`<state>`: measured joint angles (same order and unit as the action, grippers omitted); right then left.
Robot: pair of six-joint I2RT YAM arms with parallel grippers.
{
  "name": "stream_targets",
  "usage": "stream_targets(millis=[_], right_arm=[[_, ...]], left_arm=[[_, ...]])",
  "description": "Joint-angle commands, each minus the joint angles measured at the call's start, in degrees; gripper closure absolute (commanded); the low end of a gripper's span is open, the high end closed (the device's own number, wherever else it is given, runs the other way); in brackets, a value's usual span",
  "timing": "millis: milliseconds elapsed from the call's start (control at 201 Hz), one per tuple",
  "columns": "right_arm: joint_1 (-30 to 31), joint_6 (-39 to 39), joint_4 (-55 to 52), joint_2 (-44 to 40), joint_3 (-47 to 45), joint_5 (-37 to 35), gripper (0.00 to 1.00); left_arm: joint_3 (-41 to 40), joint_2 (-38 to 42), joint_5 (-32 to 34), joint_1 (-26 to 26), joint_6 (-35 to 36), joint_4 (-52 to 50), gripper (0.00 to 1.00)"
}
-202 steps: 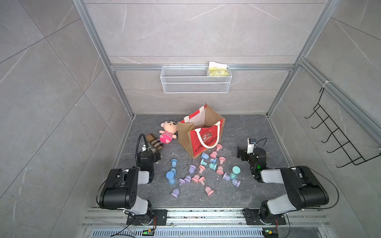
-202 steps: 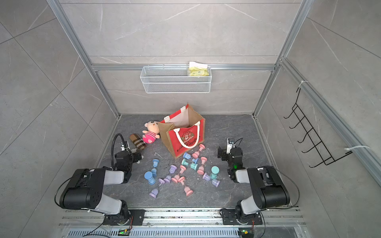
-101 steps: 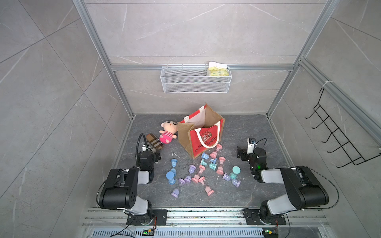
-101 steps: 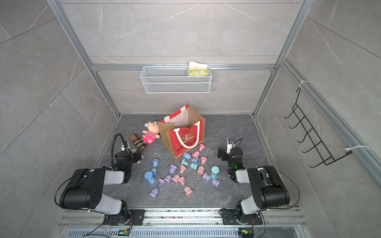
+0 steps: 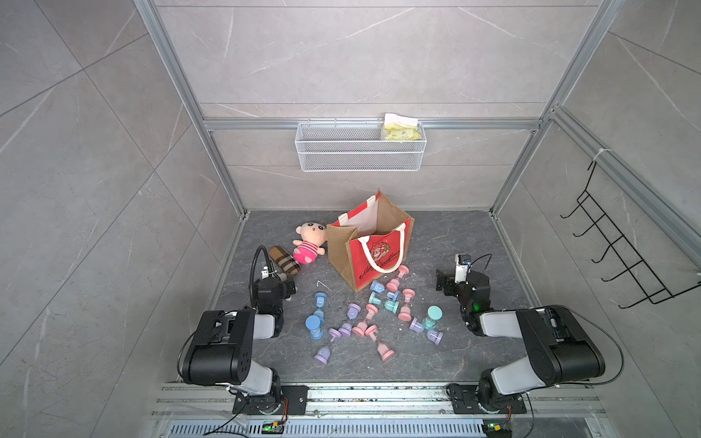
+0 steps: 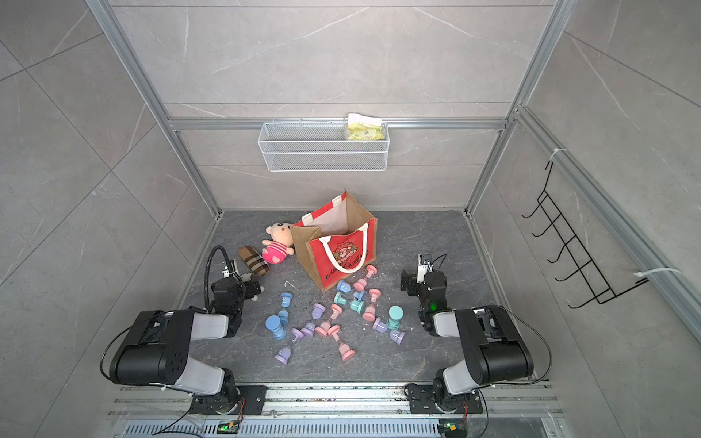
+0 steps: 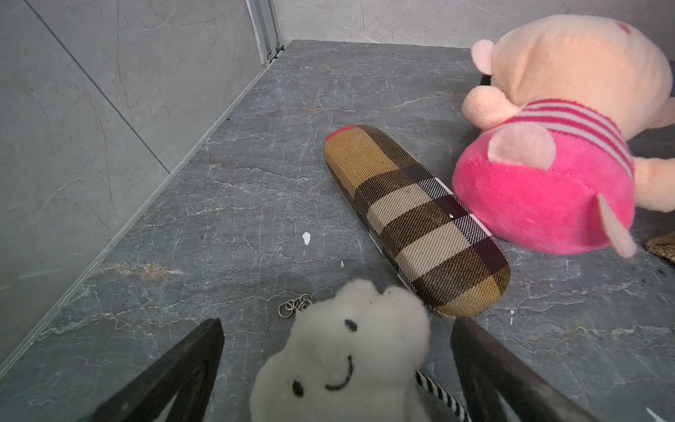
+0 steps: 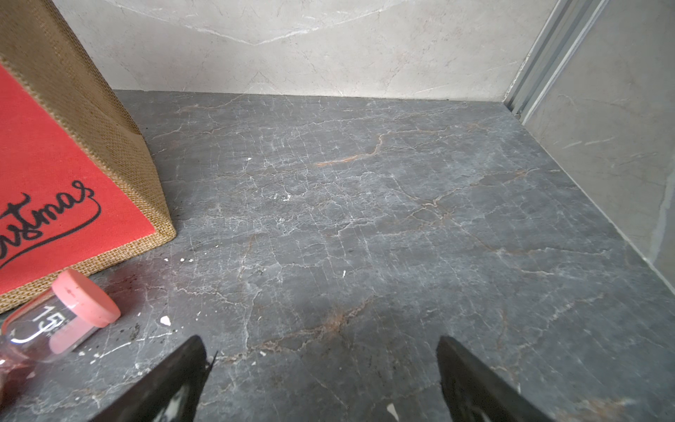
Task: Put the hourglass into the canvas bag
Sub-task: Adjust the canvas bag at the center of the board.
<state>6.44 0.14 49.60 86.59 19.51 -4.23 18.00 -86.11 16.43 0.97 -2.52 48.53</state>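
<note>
Gray bench [image 5: 436, 242], hourglasses [image 5: 432, 317] packed tight; my left gripper [image 7: 336, 329] and right gripper [image 8: 321, 343] both released. Grabbing one could roll its neighbors away.

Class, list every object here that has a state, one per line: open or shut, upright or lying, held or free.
canvas bag: standing, mouth open.
teal hourglass: upright, free.
pink hourglass: lying by the canvas bag, free.
glasses case: shut, lying flat.
left claw: open, holding nothing.
right claw: open, holding nothing.
</note>
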Motion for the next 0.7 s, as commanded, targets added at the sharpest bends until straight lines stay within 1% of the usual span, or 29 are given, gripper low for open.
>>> stream_targets(millis=[0,90,134,194,249,353,443,557,697], right_arm=[[-0.1,-0.8,0.9,0.3,1.3,-0.3,0.01],[-0.2,-0.5,-0.7,-1.0,1.5,-0.9,0.01],[-0.2,-0.5,-3.0,-2.5,1.9,-0.9,0.01],[-0.2,-0.5,-5.3,-4.7,2.3,-1.0,0.01],[-0.2,0.0,-10.5,-7.0,3.6,-1.1,0.01],[-0.1,1.7,-22.8,-11.3,8.6,-1.4,0.01],[-0.1,3.3,-31.3,-14.9,13.1,-0.7,0.01],[-0.1,5.3,-41.8,-19.2,19.7,0.0,0.01],[-0.4,14.7,-54.0,-23.1,26.5,-5.8,0.01]], left_arm=[[1.2,0.0,0.5,-0.2,1.1,3.4,0.00],[1.1,0.8,1.2,-0.2,1.3,3.5,0.00],[1.6,3.3,0.8,-0.2,1.3,0.5,0.00],[3.8,8.0,-0.1,-0.2,1.5,-7.7,0.00],[5.8,12.0,-0.8,-0.2,1.5,-14.1,0.00],[7.6,20.2,-3.4,-0.2,0.2,-20.4,0.00],[9.4,25.9,-5.3,-0.2,-2.9,-24.7,0.00],[14.6,29.9,-8.3,-0.2,-8.1,-33.3,0.00],[20.6,33.9,-8.7,-0.2,-18.8,-41.6,0.00]])
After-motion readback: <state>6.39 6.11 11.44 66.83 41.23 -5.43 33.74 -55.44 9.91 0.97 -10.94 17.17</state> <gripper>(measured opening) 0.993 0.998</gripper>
